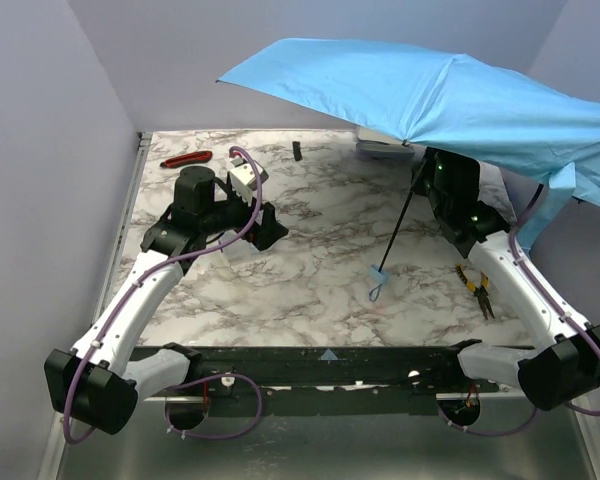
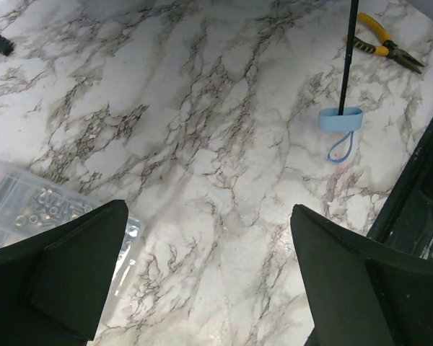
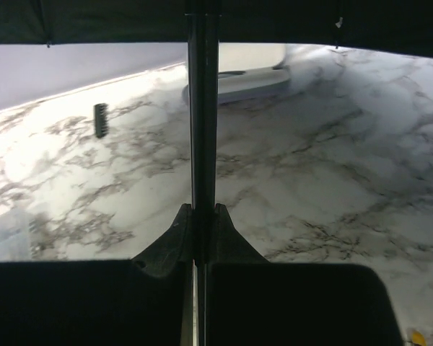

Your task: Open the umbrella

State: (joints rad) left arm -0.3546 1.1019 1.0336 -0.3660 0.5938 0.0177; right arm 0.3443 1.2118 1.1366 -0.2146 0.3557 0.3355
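Note:
The umbrella's sky-blue canopy [image 1: 450, 100] is spread open over the far right of the marble table [image 1: 320, 260]. Its thin black shaft [image 1: 402, 222] slants down to the small blue handle with loop [image 1: 378, 278], which rests near the table. My right gripper [image 1: 427, 190] is shut on the shaft high up, under the canopy; in the right wrist view the fingers [image 3: 180, 231] pinch the shaft [image 3: 202, 108] below the black underside [image 3: 115, 18]. My left gripper [image 1: 265, 228] is open and empty at the left; its view shows the handle [image 2: 340, 120] far off.
A clear plastic box of small parts [image 2: 29, 209] lies under my left gripper. Yellow-handled pliers [image 1: 477, 287] lie at the right front. A red-handled tool [image 1: 185, 159] and a small black piece [image 1: 296, 151] lie at the back. A grey box [image 1: 380, 147] sits under the canopy.

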